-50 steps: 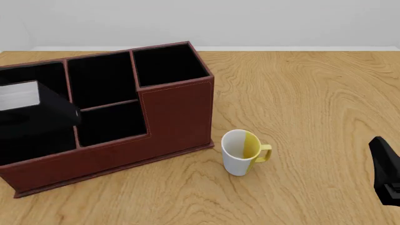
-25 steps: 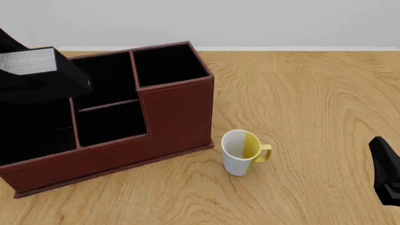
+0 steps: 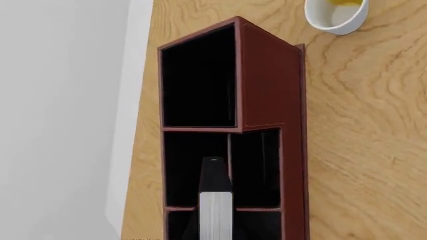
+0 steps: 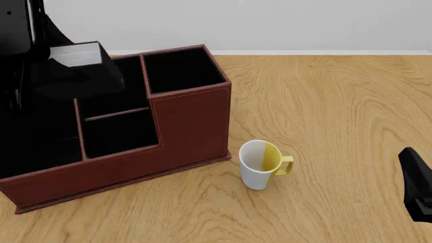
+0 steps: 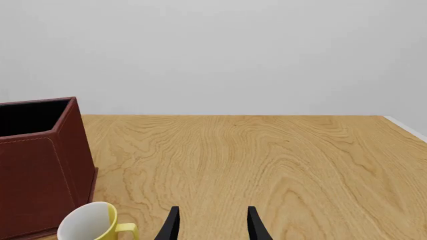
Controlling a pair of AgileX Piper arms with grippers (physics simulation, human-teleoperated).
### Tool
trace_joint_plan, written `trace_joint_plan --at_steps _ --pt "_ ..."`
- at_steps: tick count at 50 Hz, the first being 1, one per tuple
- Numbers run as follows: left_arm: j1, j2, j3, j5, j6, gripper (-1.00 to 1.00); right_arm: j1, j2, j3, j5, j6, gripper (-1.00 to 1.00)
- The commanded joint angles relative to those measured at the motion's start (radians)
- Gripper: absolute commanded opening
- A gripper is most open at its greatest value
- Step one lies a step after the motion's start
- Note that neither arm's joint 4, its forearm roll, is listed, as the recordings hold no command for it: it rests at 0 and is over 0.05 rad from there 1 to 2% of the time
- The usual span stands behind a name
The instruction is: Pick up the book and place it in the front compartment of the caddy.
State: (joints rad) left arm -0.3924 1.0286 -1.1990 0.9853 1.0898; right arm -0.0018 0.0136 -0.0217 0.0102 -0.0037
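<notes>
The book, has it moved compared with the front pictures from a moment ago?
Yes. The book, held by the left gripper, has gone up and to the right against the caddy, from low over the left cells to above the back wall.

the caddy (image 4: 189, 121) is cut off at the front view's left edge.

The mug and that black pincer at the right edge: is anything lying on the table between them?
Nothing. In the front view, only bare wooden table lies between the mug and the right pincer. The right wrist view shows the same.
</notes>
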Motion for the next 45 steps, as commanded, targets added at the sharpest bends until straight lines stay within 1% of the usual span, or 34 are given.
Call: trace_joint_plan --at_steps 1,3,5,11,13,14,16,18,20,22,24,25,26,38,39,41,42,45 --pt "0.033 0.060 -0.023 -0.044 0.012 -1.00 0.000 0.000 0.000 0.000 0.000 1.00" --pt "0.043 0.069 -0.029 -0.052 0.013 -1.00 0.000 0.000 0.000 0.000 0.000 1.00" --pt "0.040 0.081 -0.046 -0.045 -0.002 -1.00 0.000 0.000 0.000 0.000 0.000 1.00" --pt "0.056 0.107 -0.054 -0.056 -0.006 -1.00 0.000 0.000 0.000 0.000 0.000 1.00" --pt "0.061 0.128 -0.081 -0.064 -0.020 -1.00 0.000 0.000 0.000 0.000 0.000 1.00" --pt "0.064 0.129 -0.076 -0.067 -0.013 -1.00 0.000 0.000 0.000 0.000 0.000 1.00" --pt "0.059 0.145 -0.101 -0.064 -0.033 -1.00 0.000 0.000 0.000 0.000 0.000 1.00" --pt "0.065 0.156 -0.107 -0.068 -0.029 -1.00 0.000 0.000 0.000 0.000 0.000 1.00" --pt "0.062 0.175 -0.134 -0.060 -0.049 -1.00 0.000 0.000 0.000 0.000 0.000 1.00" --pt "0.071 0.188 -0.144 -0.072 -0.041 -1.00 0.000 0.000 0.000 0.000 0.000 1.00" --pt "0.065 0.200 -0.162 -0.063 -0.055 -1.00 0.000 0.000 0.000 0.000 0.000 1.00" --pt "0.068 0.203 -0.162 -0.068 -0.051 -1.00 0.000 0.001 0.000 0.000 0.000 1.00" --pt "0.071 0.217 -0.181 -0.066 -0.065 -1.00 0.000 0.001 0.000 0.000 0.000 1.00" --pt "0.074 0.243 -0.175 -0.085 -0.066 -1.00 0.000 0.000 0.000 0.000 0.000 1.00" --pt "0.072 0.250 -0.182 -0.081 -0.077 -1.00 0.000 0.000 0.000 0.000 0.000 1.00" --pt "0.080 0.246 -0.162 -0.095 -0.060 -1.00 0.000 0.000 0.000 0.000 0.000 1.00" --pt "0.075 0.251 -0.171 -0.089 -0.074 -1.00 0.000 0.000 0.000 0.000 0.000 1.00" --pt "0.080 0.250 -0.158 -0.099 -0.065 -1.00 0.000 0.000 0.000 0.000 0.000 1.00"
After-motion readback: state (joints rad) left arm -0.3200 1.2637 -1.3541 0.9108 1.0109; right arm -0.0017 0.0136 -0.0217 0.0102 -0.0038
